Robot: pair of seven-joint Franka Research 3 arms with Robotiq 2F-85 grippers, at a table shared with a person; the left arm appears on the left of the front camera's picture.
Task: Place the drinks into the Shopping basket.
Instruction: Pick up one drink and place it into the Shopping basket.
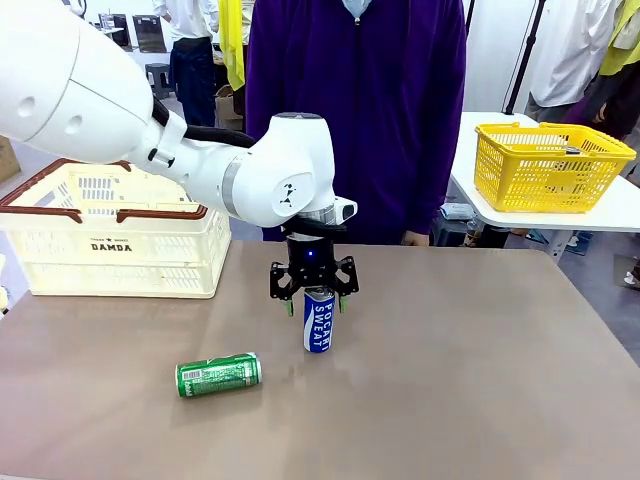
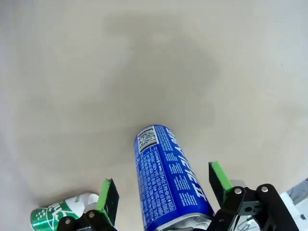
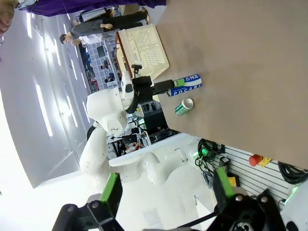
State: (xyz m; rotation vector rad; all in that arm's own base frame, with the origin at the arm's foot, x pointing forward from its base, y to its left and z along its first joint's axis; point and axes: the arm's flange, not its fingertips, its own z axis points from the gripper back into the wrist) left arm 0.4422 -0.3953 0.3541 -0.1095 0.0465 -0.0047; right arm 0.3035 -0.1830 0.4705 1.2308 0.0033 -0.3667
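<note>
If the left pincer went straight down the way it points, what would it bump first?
Probably the slim blue metal can with white Pocari Sweat lettering, standing upright between the left pincer's open green pads. Its top would likely meet the pincer's middle before the pads reach the brown table.

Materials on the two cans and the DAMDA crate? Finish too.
Blue can: likely thin metal, glossy printed coat; silvery rim in the left wrist view. Green can: same look, glossy print, silvery end. Shopping basket: looks like moulded plastic, matte cream, slotted walls, brown rim.
</note>
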